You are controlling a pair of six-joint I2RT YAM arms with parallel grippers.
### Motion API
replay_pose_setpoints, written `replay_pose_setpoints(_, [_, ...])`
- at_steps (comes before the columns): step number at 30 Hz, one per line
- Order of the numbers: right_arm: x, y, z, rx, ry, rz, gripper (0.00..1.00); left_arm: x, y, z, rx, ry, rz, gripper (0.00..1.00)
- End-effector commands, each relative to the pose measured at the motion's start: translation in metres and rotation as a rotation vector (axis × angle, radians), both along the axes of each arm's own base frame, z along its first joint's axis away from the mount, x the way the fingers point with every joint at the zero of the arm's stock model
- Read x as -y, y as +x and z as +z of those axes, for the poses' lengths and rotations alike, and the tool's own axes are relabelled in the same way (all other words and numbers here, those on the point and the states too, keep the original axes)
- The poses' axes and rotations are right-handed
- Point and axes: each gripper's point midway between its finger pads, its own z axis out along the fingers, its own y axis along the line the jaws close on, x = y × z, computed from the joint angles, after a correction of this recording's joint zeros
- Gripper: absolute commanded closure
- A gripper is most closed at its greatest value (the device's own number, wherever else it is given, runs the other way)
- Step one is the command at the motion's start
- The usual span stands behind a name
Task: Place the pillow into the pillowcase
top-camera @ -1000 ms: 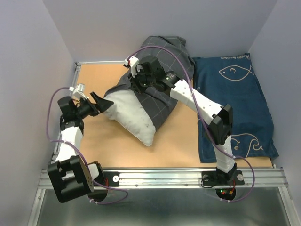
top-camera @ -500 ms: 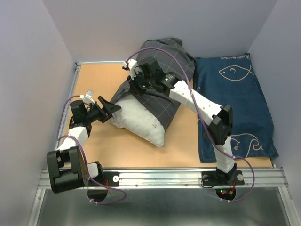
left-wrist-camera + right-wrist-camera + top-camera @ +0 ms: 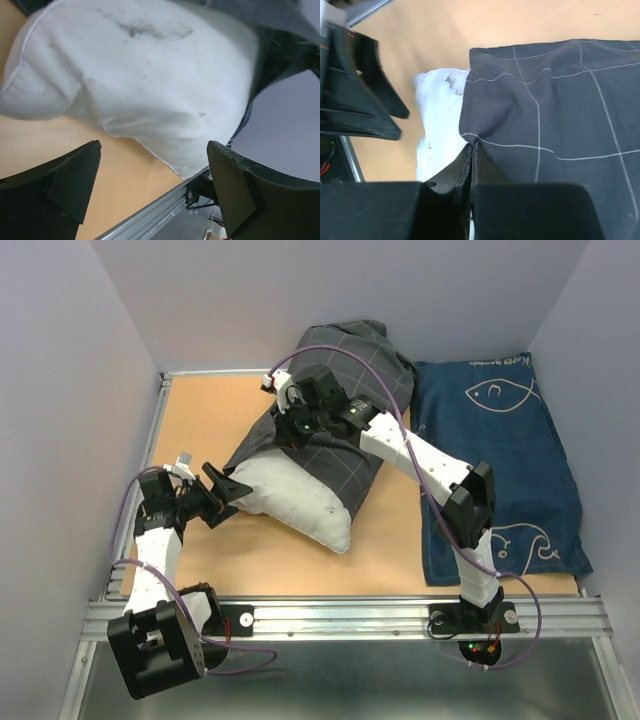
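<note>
The white pillow [image 3: 295,502] lies mid-table with its far half inside the dark grey grid-patterned pillowcase [image 3: 350,370]. My right gripper [image 3: 290,422] is shut on the pillowcase's open edge, pinching the hem above the pillow; in the right wrist view the hem [image 3: 472,150] runs between the shut fingers [image 3: 530,210], with the pillow [image 3: 440,115] to the left. My left gripper [image 3: 228,495] is open at the pillow's bare left end. In the left wrist view the pillow [image 3: 140,75] fills the space just beyond the spread fingers [image 3: 65,185], which hold nothing.
A navy cloth with white fish drawings [image 3: 500,470] covers the table's right side. A metal rail [image 3: 340,618] runs along the near edge. Walls close in on the left, back and right. The wooden tabletop [image 3: 200,410] shows to the left of the pillow.
My left gripper has swung towards the near edge and come lower beside the pillow's left end. The pillow's bare end has shifted slightly right. The right gripper still pinches the hem.
</note>
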Motion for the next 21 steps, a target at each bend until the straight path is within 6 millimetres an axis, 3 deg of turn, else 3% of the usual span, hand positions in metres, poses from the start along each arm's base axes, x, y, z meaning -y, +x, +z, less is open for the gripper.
replay_pose_setpoints(1, [-0.008,-0.017,0.034,-0.010,0.096,0.047,0.99,0.019,-0.006,-0.031,-0.126,-0.085,0.003,0.01])
replay_pose_setpoints(4, [-0.011,-0.029,0.036,-0.051,0.121,0.096,1.00,0.045,0.021,-0.020,-0.012,-0.115,0.000,0.01])
replay_pose_setpoints(5, [-0.012,-0.036,0.033,-0.090,0.129,0.107,0.99,0.051,0.037,-0.001,0.109,-0.128,0.001,0.01])
replay_pose_setpoints(7, [-0.015,-0.055,0.037,-0.150,0.162,0.190,1.00,0.070,0.051,0.002,0.105,-0.219,0.015,0.06])
replay_pose_setpoints(8, [-0.015,-0.064,0.036,-0.200,0.175,0.216,0.99,0.080,0.056,0.009,0.121,-0.265,0.003,0.16])
replay_pose_setpoints(9, [-0.016,-0.076,0.042,-0.232,0.196,0.258,0.99,0.086,0.074,0.033,0.242,-0.337,-0.006,0.29])
replay_pose_setpoints(10, [-0.016,-0.093,0.051,-0.290,0.229,0.335,0.99,0.089,0.082,0.051,0.253,-0.425,0.003,0.58])
replay_pose_setpoints(12, [-0.020,-0.116,0.077,-0.355,0.286,0.403,1.00,0.091,0.097,0.095,0.417,-0.503,-0.030,0.78])
replay_pose_setpoints(13, [-0.021,-0.128,0.090,-0.370,0.316,0.453,0.99,0.093,0.105,0.130,0.487,-0.552,-0.056,0.85])
replay_pose_setpoints(15, [-0.029,-0.138,0.122,-0.366,0.393,0.486,1.00,0.091,0.113,0.168,0.588,-0.585,-0.070,0.94])
replay_pose_setpoints(16, [-0.031,-0.144,0.140,-0.355,0.433,0.514,1.00,0.089,0.118,0.199,0.661,-0.606,-0.076,1.00])
replay_pose_setpoints(17, [-0.034,-0.146,0.155,-0.397,0.466,0.500,0.99,0.088,0.118,0.216,0.698,-0.626,-0.080,1.00])
replay_pose_setpoints(18, [-0.038,-0.146,0.186,-0.342,0.538,0.527,0.99,0.084,0.114,0.245,0.784,-0.636,-0.091,1.00])
replay_pose_setpoints(21, [-0.038,-0.149,0.238,-0.341,0.651,0.540,1.00,0.083,0.104,0.273,0.862,-0.625,-0.103,1.00])
